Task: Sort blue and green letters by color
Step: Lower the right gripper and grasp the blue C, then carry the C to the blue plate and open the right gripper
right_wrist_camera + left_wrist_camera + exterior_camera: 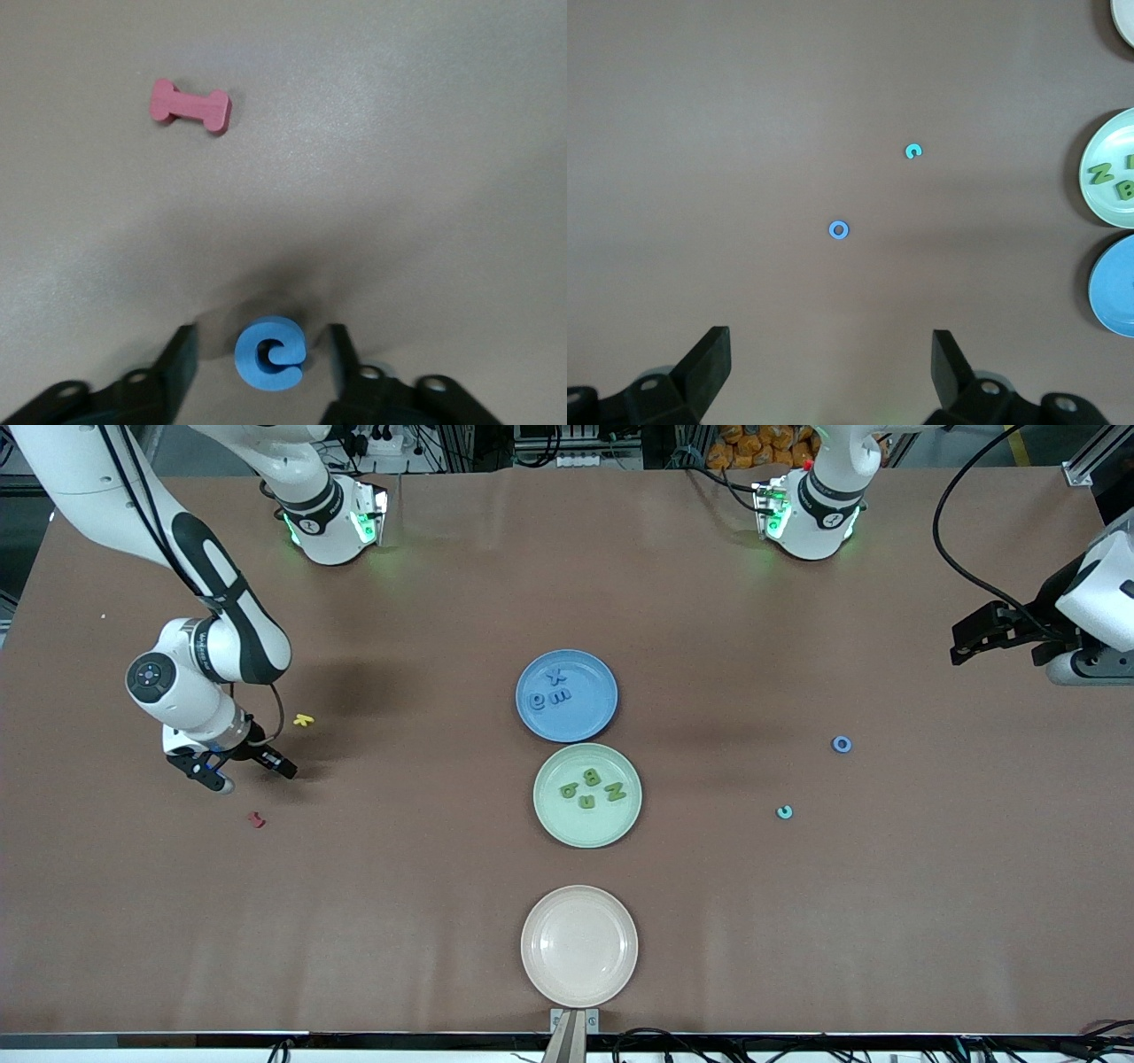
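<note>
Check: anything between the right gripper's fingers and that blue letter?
Nothing visible. The blue letter lies flat on the table between the right gripper's fingers, bare table on either side. The red letter lies apart from them.

Three plates run down the middle of the front view. The upper plate (598,710) holds three letters (556,689), the middle plate (567,825) holds four letters (592,786), and the lower plate (578,946) lies nearest the camera. Toward the left arm's end a ring letter (842,744) lies on the table, with a curled letter (784,812) nearer the camera and the left gripper (831,345) high in the frame. At the right arm's end the right gripper (255,777) straddles a c letter (270,354), between a small letter (304,720) above and an I letter (257,819) below.
</note>
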Action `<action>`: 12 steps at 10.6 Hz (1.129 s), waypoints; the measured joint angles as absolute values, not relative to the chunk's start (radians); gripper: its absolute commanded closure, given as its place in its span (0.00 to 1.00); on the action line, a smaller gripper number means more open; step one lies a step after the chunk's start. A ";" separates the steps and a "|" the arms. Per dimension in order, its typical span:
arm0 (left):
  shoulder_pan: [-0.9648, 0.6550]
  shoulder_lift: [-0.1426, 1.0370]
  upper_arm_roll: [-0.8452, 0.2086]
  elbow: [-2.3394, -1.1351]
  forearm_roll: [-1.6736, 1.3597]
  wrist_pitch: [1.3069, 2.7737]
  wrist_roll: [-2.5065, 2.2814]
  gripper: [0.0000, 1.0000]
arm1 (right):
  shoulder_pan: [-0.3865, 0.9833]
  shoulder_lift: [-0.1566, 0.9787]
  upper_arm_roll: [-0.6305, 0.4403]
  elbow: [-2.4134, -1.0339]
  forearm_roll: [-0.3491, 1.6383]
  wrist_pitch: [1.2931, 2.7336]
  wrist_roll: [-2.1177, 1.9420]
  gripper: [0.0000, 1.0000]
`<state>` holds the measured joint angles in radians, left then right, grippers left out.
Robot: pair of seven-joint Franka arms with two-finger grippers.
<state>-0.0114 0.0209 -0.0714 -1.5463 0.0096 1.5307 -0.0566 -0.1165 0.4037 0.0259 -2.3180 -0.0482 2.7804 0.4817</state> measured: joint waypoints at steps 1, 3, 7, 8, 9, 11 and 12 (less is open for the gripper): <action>-0.011 0.021 -0.071 -1.546 0.010 1.531 -0.057 0.00 | -0.117 0.408 0.026 -2.318 -0.048 2.787 0.482 0.72; -0.011 0.020 -0.071 -1.543 0.010 1.531 -0.057 0.00 | -0.118 0.405 0.023 -2.318 -0.049 2.787 0.480 0.81; -0.005 0.020 -0.071 -1.540 0.010 1.543 -0.057 0.00 | -0.117 0.402 0.029 -2.313 -0.049 2.789 0.480 0.87; -0.005 0.020 -0.071 -1.540 0.010 1.546 -0.057 0.00 | -0.112 0.396 0.032 -2.304 -0.049 2.775 0.480 0.87; -0.005 0.020 -0.071 -1.540 0.010 1.547 -0.057 0.00 | -0.102 0.385 0.041 -2.286 -0.049 2.734 0.481 0.87; -0.004 0.020 -0.072 -1.540 0.010 1.548 -0.057 0.00 | -0.057 0.352 0.062 -2.256 -0.048 2.662 0.488 0.87; -0.004 0.020 -0.072 -1.540 0.010 1.548 -0.057 0.00 | -0.035 0.336 0.079 -2.251 -0.048 2.645 0.497 0.87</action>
<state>-0.0038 0.0197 -0.0718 -1.5401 0.0096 1.5475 -0.0567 -0.0346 0.3361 0.0793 -2.2511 -0.0480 2.6447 0.4966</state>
